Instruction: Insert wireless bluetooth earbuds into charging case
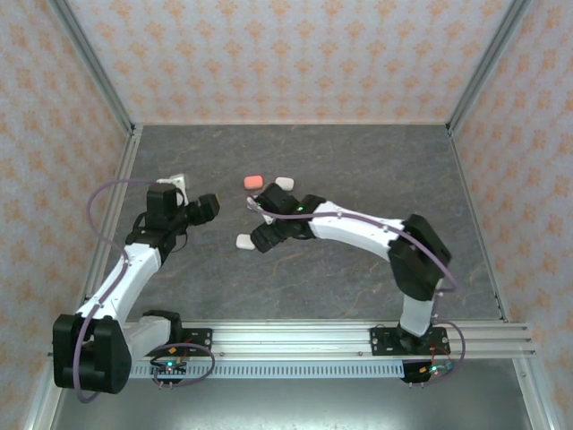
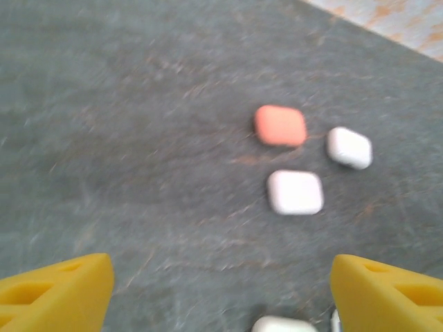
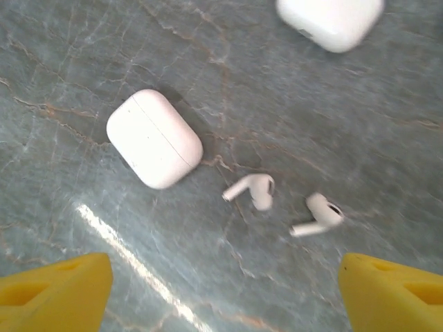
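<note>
The left end effector (image 2: 221,301), yellow fingers (image 2: 55,290) spread and empty, hangs over the grey marbled surface (image 2: 138,138); ahead lie a salmon-pink rounded case (image 2: 279,125) and two white rounded cases (image 2: 295,191), blurred, seemingly shut. The right end effector (image 3: 225,297), likewise spread and empty, hangs over two white L-shaped plastic earbuds (image 3: 252,190) lying loose beside a closed white case (image 3: 154,138).

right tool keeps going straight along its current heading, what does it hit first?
Likely the small white L-shaped plastic earbud lying near the centre line of the open right tool, on the grey stone-look tabletop; a second earbud lies just right. Depth unclear.
</note>
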`<state>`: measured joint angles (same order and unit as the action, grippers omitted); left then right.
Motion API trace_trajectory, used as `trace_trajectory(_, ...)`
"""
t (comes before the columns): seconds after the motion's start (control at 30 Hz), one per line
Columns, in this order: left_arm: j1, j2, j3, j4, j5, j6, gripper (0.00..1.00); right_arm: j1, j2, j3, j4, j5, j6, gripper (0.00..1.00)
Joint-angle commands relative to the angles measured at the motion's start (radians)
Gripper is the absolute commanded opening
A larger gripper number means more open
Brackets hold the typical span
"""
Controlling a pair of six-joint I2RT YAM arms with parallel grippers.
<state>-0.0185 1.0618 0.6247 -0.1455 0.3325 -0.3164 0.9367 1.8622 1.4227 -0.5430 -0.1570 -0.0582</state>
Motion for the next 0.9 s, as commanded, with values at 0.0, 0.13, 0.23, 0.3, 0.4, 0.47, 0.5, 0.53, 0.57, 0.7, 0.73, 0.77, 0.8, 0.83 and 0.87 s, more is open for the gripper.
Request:
trace_trajectory(0.0, 0.024, -0.051, -0.051, -0.045, 0.007, -0.016, 0.82, 0.023, 0.102, 0.116, -0.018, 0.012, -0.073, 0.83)
trace_trajectory(0.13, 0.044, -0.091, -0.078, -0.080, -0.022, 0.002, 0.84, 0.044, 0.234, 0.244, -0.063, 0.039, -0.097, 0.82)
trace_trajectory(0.23, 0.048, -0.108, -0.083, -0.088, -0.037, 0.003, 0.85, 0.047, 0.309, 0.310, -0.082, 0.020, -0.096, 0.81)
trace_trajectory(0.3, 0.049, -0.111, -0.080, -0.092, -0.041, 0.003, 0.85, 0.048, 0.346, 0.341, -0.087, 0.002, -0.092, 0.80)
trace_trajectory(0.4, 0.050, -0.111, -0.072, -0.109, -0.046, 0.006, 0.85, 0.048, 0.383, 0.366, -0.088, -0.011, -0.083, 0.79)
trace_trajectory(0.47, 0.050, -0.114, -0.074, -0.117, -0.052, 0.008, 0.86, 0.047, 0.395, 0.368, -0.090, -0.021, -0.080, 0.77)
trace_trajectory(0.5, 0.052, -0.116, -0.074, -0.119, -0.053, 0.008, 0.86, 0.048, 0.396, 0.365, -0.091, -0.027, -0.078, 0.76)
trace_trajectory(0.53, 0.052, -0.120, -0.075, -0.118, -0.054, 0.007, 0.86, 0.048, 0.397, 0.358, -0.092, -0.033, -0.078, 0.75)
trace_trajectory(0.57, 0.051, -0.121, -0.076, -0.117, -0.054, 0.007, 0.86, 0.048, 0.397, 0.352, -0.093, -0.035, -0.077, 0.74)
trace_trajectory(0.7, 0.051, -0.122, -0.076, -0.115, -0.055, 0.005, 0.86, 0.049, 0.380, 0.309, -0.090, -0.048, -0.071, 0.70)
trace_trajectory(0.73, 0.051, -0.120, -0.076, -0.117, -0.056, 0.006, 0.86, 0.050, 0.371, 0.294, -0.087, -0.048, -0.068, 0.68)
trace_trajectory(0.77, 0.051, -0.120, -0.076, -0.117, -0.056, 0.006, 0.86, 0.051, 0.363, 0.280, -0.083, -0.049, -0.067, 0.68)
trace_trajectory(0.8, 0.051, -0.118, -0.076, -0.117, -0.057, 0.006, 0.86, 0.052, 0.354, 0.268, -0.080, -0.047, -0.065, 0.68)
trace_trajectory(0.83, 0.051, -0.117, -0.076, -0.116, -0.057, 0.006, 0.86, 0.055, 0.344, 0.253, -0.078, -0.042, -0.065, 0.68)
trace_trajectory(0.87, 0.051, -0.117, -0.076, -0.116, -0.057, 0.006, 0.86, 0.058, 0.335, 0.239, -0.078, -0.038, -0.066, 0.68)
